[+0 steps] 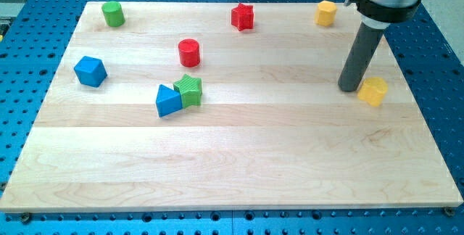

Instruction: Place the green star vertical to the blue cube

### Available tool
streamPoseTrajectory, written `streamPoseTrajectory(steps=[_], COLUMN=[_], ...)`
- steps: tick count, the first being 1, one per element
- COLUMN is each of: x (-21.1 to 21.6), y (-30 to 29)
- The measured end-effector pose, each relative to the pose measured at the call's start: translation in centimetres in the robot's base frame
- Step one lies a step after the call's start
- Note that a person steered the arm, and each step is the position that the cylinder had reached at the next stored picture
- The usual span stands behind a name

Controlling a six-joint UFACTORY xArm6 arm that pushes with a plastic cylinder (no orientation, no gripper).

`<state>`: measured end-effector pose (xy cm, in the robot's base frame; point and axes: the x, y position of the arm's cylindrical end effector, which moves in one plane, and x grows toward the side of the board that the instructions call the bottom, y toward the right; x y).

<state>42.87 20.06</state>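
Observation:
The green star (190, 90) lies left of the board's middle, touching a blue triangular block (167, 101) on its lower left. The blue cube (90, 71) sits apart near the board's left edge, up and to the left of the star. My tip (351, 88) is far to the view's right, just left of a yellow star-like block (373, 91) and nearly touching it. The tip is far from the green star and the blue cube.
A red cylinder (189, 52) stands above the green star. A green cylinder (112, 14) is at the top left, a red star (243, 17) at the top middle, a yellow block (326, 12) at the top right. The wooden board (232, 177) lies on a blue perforated table.

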Motion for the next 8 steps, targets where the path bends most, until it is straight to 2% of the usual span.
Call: streamPoseTrajectory(steps=[1,3,4,5,6,7,8], x=[5.6,8.5,6.5,3.2,0.7,4.2,5.0], y=[0.0,1.2,5.2,6.0,0.6,0.6,-3.8])
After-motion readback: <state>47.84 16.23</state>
